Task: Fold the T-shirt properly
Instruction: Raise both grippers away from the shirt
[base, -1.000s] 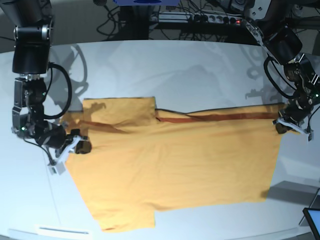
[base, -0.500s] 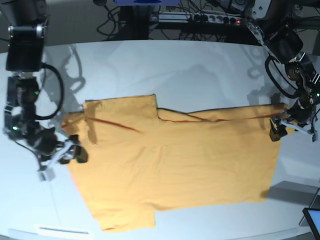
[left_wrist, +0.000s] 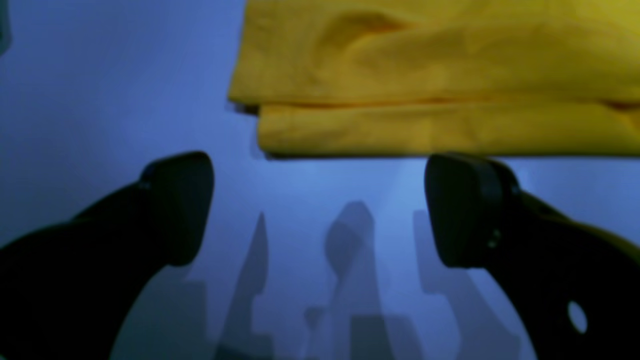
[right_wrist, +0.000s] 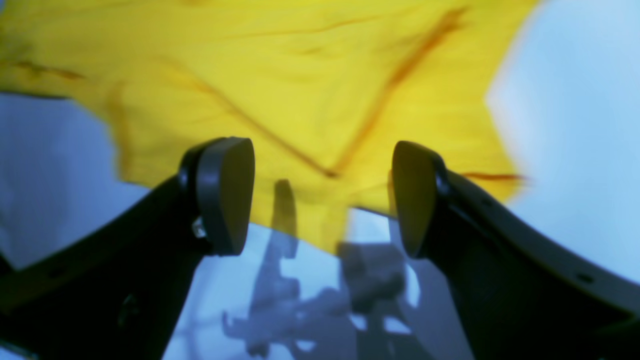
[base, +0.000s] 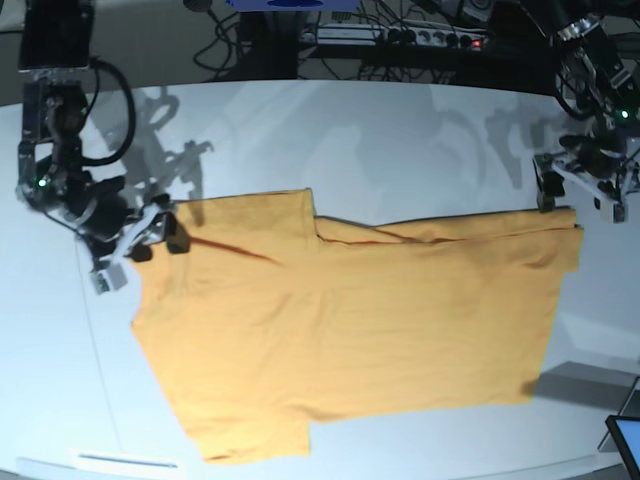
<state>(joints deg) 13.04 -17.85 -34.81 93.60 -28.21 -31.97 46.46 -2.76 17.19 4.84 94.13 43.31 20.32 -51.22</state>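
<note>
Left of base view: right gripper (base: 150, 238), jaws now parted and empty, has been lifted off the shoulder edge. T-shirt (base: 350, 330) lies spread on the white table (base: 380, 140), far edge folded over. Right: left gripper (base: 578, 186), wide open, has been raised clear of the hem. First fold judged released. Cables (base: 400, 40) behind; nothing obstructs.

Base view: evenly bright overhead light; bench (base: 350, 130) pale, mild sheen at 12 o'clock. Several overlapping arm shadows fall toward 11 and 1 o'clock, implying multiple lamps. Curved bench rim shows wide-angle distortion at the frame edges. Left wrist view: dim, blue cast, soft focus throughout; fingers (left_wrist: 175, 205) near-black silhouettes. Right wrist view: brighter, T-shirt (right_wrist: 300, 90) motion-blurred, washed-out glare at 2 o'clock.
</note>
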